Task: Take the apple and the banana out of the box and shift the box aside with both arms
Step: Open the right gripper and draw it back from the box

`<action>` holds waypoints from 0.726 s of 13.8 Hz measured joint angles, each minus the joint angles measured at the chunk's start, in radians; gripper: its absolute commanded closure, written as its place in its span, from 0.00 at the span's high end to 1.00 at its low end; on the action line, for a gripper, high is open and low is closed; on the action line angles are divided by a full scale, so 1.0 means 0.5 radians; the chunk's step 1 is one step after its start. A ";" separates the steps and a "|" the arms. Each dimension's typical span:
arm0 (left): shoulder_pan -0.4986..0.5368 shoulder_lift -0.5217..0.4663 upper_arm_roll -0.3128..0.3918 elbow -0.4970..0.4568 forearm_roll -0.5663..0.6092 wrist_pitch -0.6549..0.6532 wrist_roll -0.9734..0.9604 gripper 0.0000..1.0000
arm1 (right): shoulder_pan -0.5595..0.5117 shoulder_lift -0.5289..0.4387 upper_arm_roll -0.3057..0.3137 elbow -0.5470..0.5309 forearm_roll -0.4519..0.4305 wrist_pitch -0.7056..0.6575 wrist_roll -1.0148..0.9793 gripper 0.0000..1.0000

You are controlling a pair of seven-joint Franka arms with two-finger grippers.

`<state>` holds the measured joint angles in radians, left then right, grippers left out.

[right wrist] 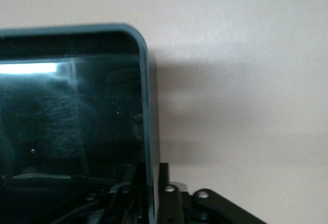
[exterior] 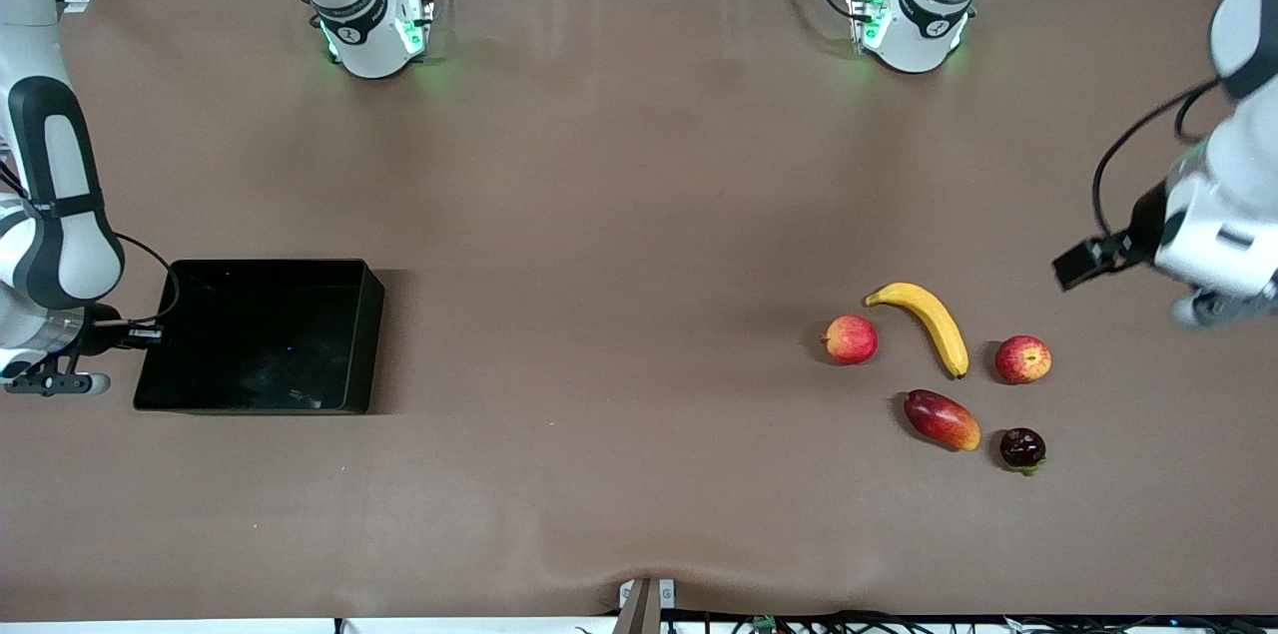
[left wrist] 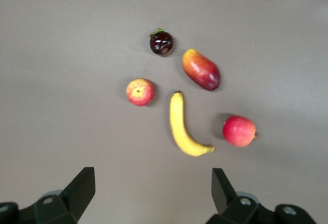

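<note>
Black box holding nothing, banana and apple on table

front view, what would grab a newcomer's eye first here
A cluster of five fruits toward the left arm's end of the table, the yellow banana in the middle with a red apple beside it. Next, the glossy black box at the right arm's end, where the right end effector sits at its wall.

The right tool is cut off beside the box.
</note>
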<state>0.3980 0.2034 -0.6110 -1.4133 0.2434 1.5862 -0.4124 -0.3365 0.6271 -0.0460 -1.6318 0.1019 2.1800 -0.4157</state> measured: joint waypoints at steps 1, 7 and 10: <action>0.019 -0.065 0.001 0.000 -0.055 -0.037 0.051 1.00 | 0.000 -0.014 0.007 0.040 0.000 -0.009 0.000 1.00; -0.205 -0.361 0.575 -0.096 -0.413 -0.179 0.458 1.00 | 0.217 -0.419 0.047 0.149 0.000 -0.496 0.101 1.00; -0.500 -0.522 0.940 -0.270 -0.453 -0.196 0.556 1.00 | 0.436 -0.624 0.055 0.149 -0.001 -0.745 0.366 1.00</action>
<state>0.1482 -0.0576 -0.1410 -1.5483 0.0168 1.4883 -0.1342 -0.1187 0.3153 -0.0186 -1.5571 0.1016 1.8077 -0.2329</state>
